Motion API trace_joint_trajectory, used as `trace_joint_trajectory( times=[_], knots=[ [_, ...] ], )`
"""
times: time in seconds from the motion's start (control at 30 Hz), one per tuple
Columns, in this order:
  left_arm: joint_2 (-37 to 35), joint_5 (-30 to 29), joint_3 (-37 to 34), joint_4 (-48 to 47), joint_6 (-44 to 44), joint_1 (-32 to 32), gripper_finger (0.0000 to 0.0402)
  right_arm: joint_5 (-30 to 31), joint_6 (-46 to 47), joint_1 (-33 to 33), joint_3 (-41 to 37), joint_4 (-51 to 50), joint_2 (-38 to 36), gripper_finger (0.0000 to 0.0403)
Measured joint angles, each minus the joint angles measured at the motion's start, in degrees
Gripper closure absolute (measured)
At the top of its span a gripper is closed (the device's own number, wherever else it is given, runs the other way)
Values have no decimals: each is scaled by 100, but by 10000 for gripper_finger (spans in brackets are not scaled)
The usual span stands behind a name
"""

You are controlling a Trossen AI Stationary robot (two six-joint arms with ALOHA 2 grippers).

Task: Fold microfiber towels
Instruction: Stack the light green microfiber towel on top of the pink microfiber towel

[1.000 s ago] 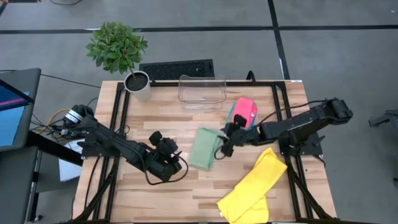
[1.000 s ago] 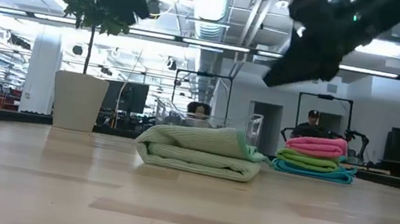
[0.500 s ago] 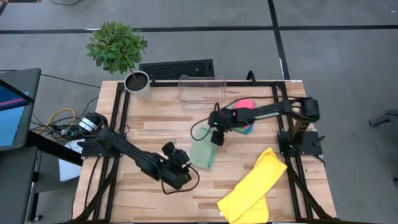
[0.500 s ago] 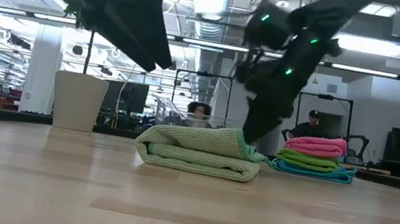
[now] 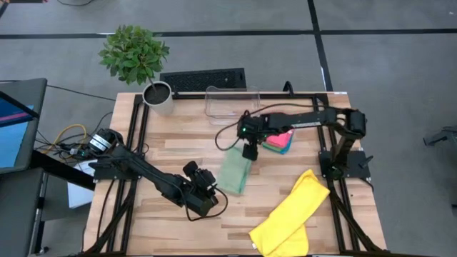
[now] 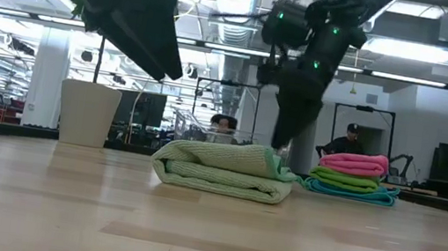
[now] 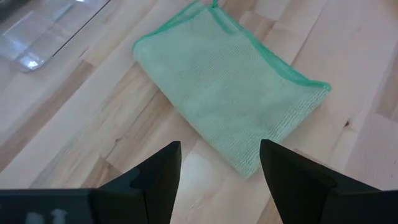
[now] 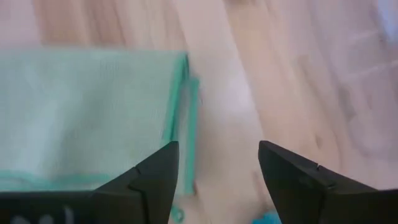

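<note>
A folded pale sage green towel (image 5: 234, 173) lies flat on the wooden table (image 5: 178, 143); it also shows in the low view as the same green towel (image 6: 222, 170). My left gripper (image 5: 204, 190) hovers open just to its near left, and its wrist view has the towel (image 7: 230, 87) ahead of the open fingers. My right gripper (image 5: 249, 150) hangs open above the towel's far end, pointing steeply down; its wrist view shows the towel's edge (image 8: 177, 93). Neither gripper touches anything. A crumpled yellow towel (image 5: 289, 214) lies at the near right.
A stack of folded towels, pink on top (image 5: 280, 138), sits to the right of the green towel. A clear plastic bin (image 5: 232, 104) stands at the far edge, with a potted plant (image 5: 157, 96) at the far left. A keyboard (image 5: 203, 78) lies beyond the table.
My right gripper has swung from the right of the green towel toward the table's left and far side, and now hangs over the towel's far end, tipped more steeply down. My left gripper has sunk and come a little closer to the towel. The towel has not moved.
</note>
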Motion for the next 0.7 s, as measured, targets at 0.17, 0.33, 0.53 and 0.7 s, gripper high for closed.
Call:
trace_joint_trajectory(
  times=[0.17,0.33,0.53,0.7],
  knots=[
    [0,-70,0,-17,2,0,189,21,-47,206,5,599,-87,156],
    [0,-75,0,-15,-83,0,190,-51,-245,333,5,817,347,156],
    [0,-81,0,-13,-105,8,190,-587,-350,176,5,1028,855,156],
    [0,-125,0,-59,-94,20,190,-641,-494,163,37,1051,1295,156]
  ],
)
